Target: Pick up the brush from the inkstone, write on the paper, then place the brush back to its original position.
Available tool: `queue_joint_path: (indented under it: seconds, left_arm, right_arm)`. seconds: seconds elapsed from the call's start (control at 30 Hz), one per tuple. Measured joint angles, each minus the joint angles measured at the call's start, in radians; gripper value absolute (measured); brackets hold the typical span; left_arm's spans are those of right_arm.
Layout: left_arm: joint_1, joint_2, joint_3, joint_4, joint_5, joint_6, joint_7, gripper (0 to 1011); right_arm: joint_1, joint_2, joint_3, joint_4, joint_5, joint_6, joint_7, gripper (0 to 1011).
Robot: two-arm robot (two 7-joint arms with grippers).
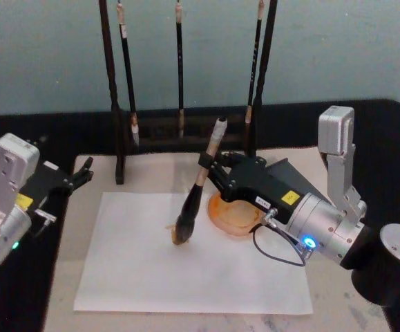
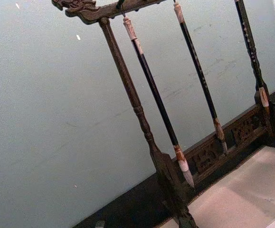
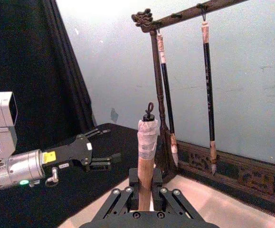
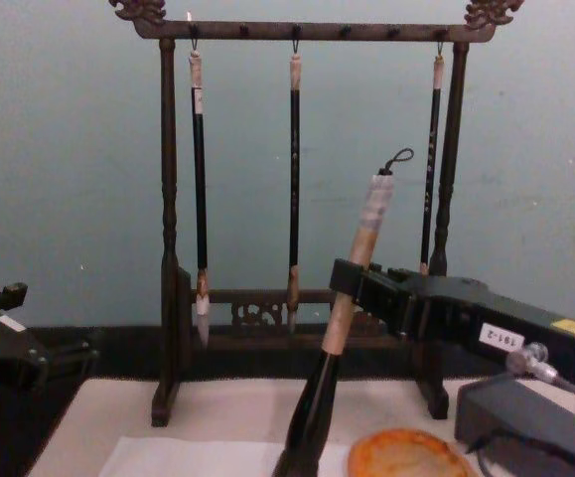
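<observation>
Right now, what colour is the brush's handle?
Pale tan on top, dark below; the brush shows best in the head view.

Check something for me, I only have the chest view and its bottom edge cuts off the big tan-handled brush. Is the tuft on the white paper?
Observer: In the head view, the large tan-and-dark calligraphy brush is tilted in the right claw. Its grey-brown tuft is down on the thin white paper sheet, apparently touching.
Operator: Where on the sheet?
Observer: Near the middle, toward the far edge, left of the round orange inkstone dish.
Operator: Left arm?
Observer: The left claw hovers by the far left corner of the cream mat, off the sheet.
</observation>
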Motion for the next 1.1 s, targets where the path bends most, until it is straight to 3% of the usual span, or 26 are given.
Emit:
queue_joint_path:
  seconds: [0.57,0.83,1.1]
  left_arm:
    - [0.0,0.0,0.0,0.0,0.0,0.0,0.0,1010]
    - [0.0,0.0,0.0,0.0,0.0,0.0,0.0,1010]
    - [0.0,0.0,0.0,0.0,0.0,0.0,0.0,1010]
  right_arm:
    - [-0.013,0.006,0.025,-0.037,0.017,-0.023,-0.01,153]
    - [-0.004,-0.005,0.073,-0.025,0.036,-0.053,-0.035,153]
    - [-0.011,-0.017,0.155,0.004,0.128,-0.042,-0.064,153]
